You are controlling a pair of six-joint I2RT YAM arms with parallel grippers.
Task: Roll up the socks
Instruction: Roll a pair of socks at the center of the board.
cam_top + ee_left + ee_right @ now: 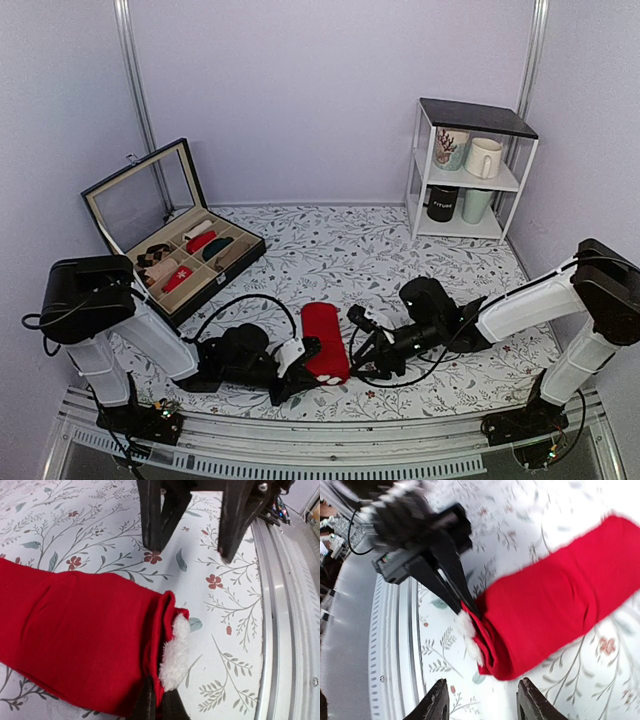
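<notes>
Rolling has barely begun, by the look of it. The red socks (325,335) lie as a flat strip on the floral surface (330,250), between the two arms and near their bases, with the strip's length running away from the robot. Only the near end, the one with the white fluffy mark (175,652), looks any different: its edge is lifted and folded slightly, no more than a lip. No full turn of a roll is visible.

The left gripper (159,702) has its fingers clamped on that near end, pinching the red fabric just beside the white mark. The right gripper (482,700) hovers just beside the same end with its fingers apart, holding nothing. In the left wrist view they stand over the surface, clear of the fabric.

Nearly everything is left to do: turning the pinched end over onto the strip, carrying the roll up the whole length, and tucking it into a compact bundle. Rolls of other colours sit in the compartments of the open organiser box (225,280), well apart to the left.
</notes>
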